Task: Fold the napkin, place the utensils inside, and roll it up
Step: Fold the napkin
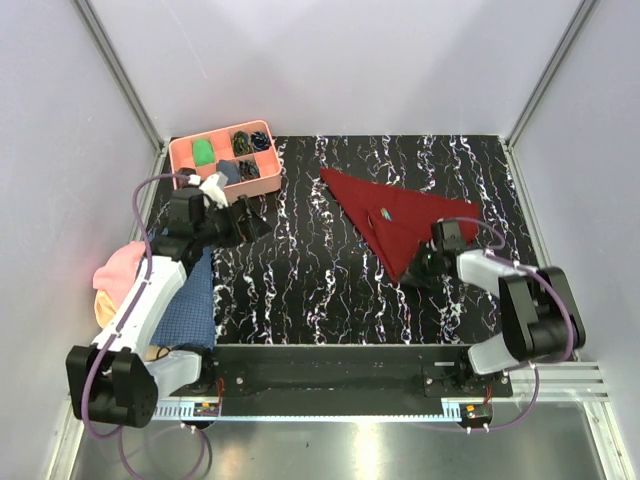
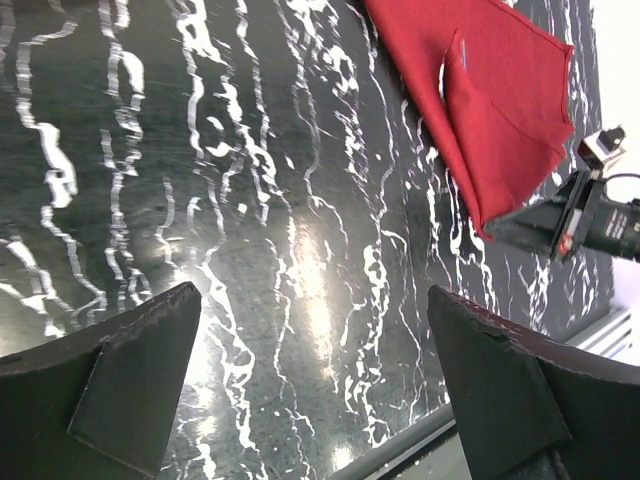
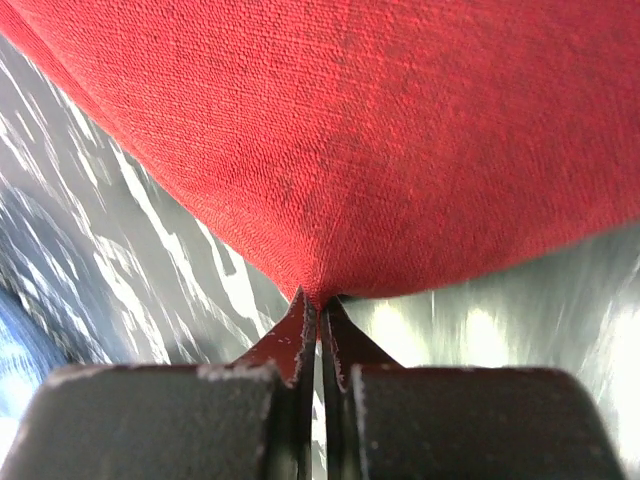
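1. The napkin lies as a folded triangle right of centre in the top view, flat on the table. Its lowest tip points toward the bottom of the frame.
2. Your right hand is pressed together on that tip. The right wrist view shows the fingertips meeting with only a sliver of napkin between them. That bite is thin, so a quick pull could slip the tip free.
3. You cannot tell whether the pinch holds every layer. If it holds only the top one, lifting may peel the fold open.
4. A small teal-tinted piece of the utensils shows mid-cloth in the top view. Which piece it is cannot be told. If you raise the tip steeply, it may slide off onto the slick table.
5. Your left hand is spread wide and holds nothing. It sits left of centre, well apart from the cloth. In its wrist view, the left hand frames bare table, with the napkin at upper right.
6. Nothing anchors the far edge, so the whole cloth may drag along instead of folding.
7. The right fingertips look low against the table, so a sideways move could scrape or snag.
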